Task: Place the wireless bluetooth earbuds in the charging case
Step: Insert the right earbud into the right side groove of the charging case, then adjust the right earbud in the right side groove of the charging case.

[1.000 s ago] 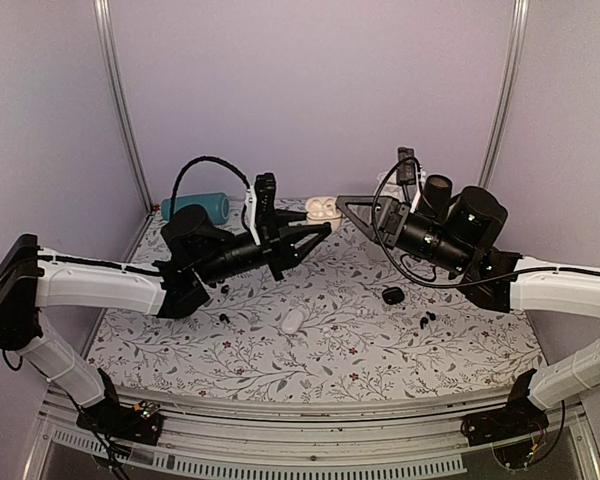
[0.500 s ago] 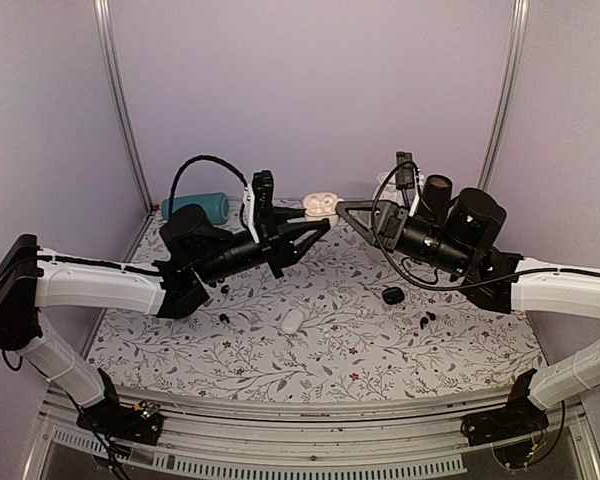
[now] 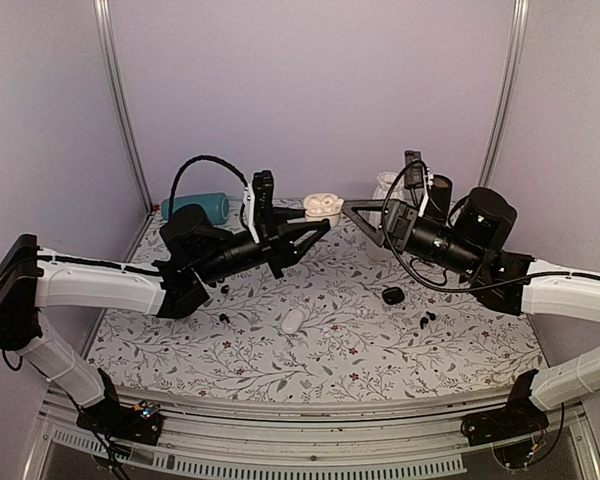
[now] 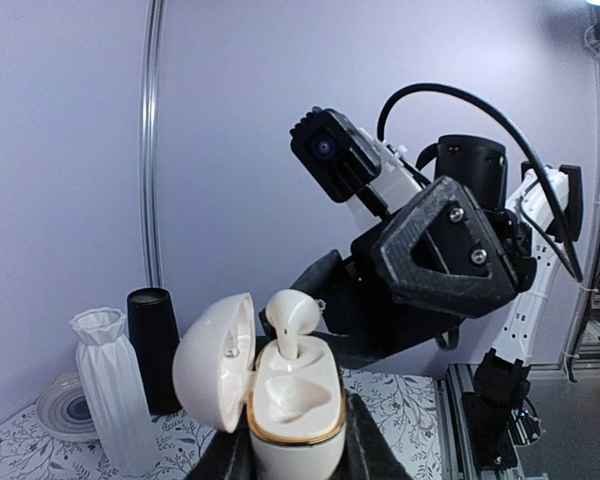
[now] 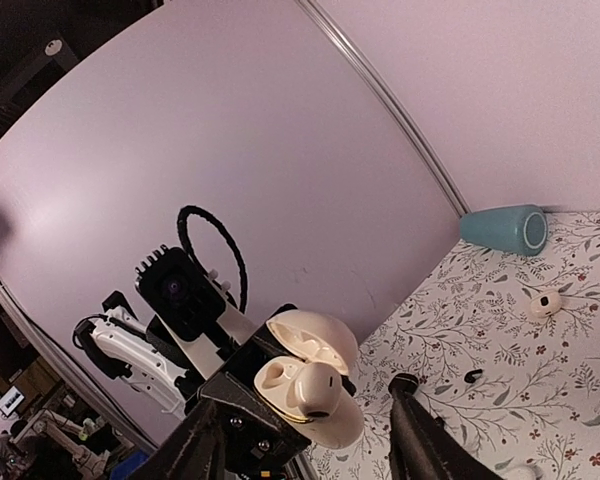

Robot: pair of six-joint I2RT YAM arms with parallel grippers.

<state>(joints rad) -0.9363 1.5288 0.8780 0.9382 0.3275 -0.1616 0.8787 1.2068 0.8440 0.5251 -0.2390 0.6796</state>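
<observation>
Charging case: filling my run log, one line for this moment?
left gripper: shut on charging case | lid: open | white earbud: upright in case | right gripper: open

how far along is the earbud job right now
Done: one white earbud stands in the open case, though it may not be fully seated. In hand: the left pincer grips the case off the table; the right pincer is open, apart from it. Left: the second slot looks empty, small black buds lie on the table, and the lid is open.
</observation>
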